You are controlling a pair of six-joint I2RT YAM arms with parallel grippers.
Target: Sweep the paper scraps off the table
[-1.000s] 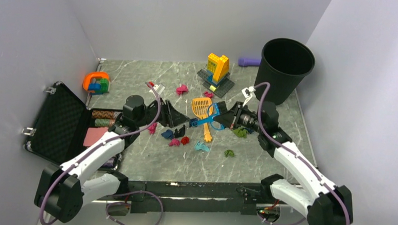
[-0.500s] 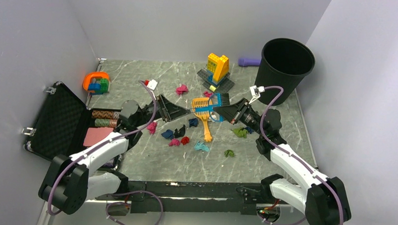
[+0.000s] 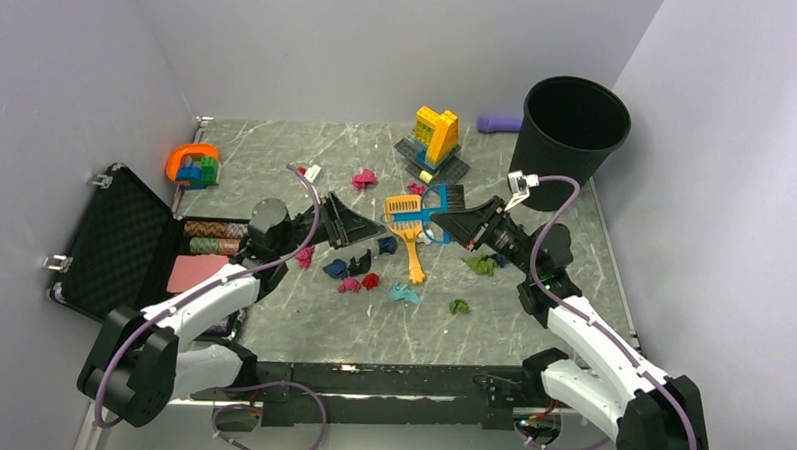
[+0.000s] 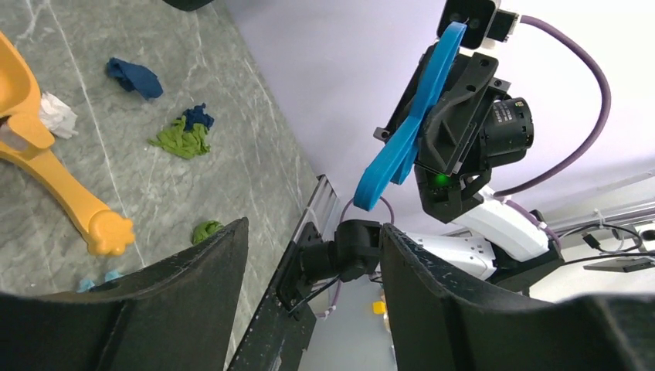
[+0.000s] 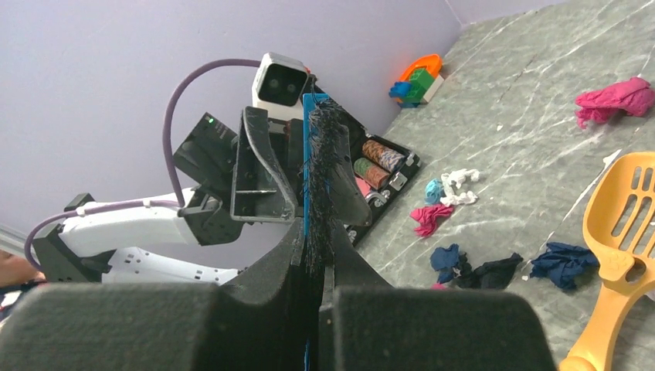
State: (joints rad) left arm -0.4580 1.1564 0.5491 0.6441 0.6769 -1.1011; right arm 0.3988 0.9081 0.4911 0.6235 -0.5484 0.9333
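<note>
Several paper scraps lie mid-table: magenta [image 3: 364, 178], magenta [image 3: 303, 254], dark blue [image 3: 335, 268], red [image 3: 371, 280], teal [image 3: 404, 293], green [image 3: 459, 306] and green [image 3: 481, 265]. My right gripper [image 3: 447, 223] is shut on a small blue hand brush [image 3: 438, 200], held above the table [image 3: 277, 161]; the black bristles [image 5: 324, 170] stick up between its fingers [image 5: 270, 309]. My left gripper [image 3: 359, 226] is open and empty, raised and facing the brush [image 4: 409, 131]. An orange-yellow scoop [image 3: 406, 225] lies flat between the grippers.
A black bin [image 3: 575, 116] stands at the back right. A yellow-blue brick build [image 3: 436, 136] sits at the back, with a purple object [image 3: 498, 121] behind it. An orange toy [image 3: 193, 165] is at the back left. An open black case [image 3: 124, 245] lies at the left edge.
My right gripper has lifted the blue brush up and toward the back. My left gripper has risen and tilted to face it.
</note>
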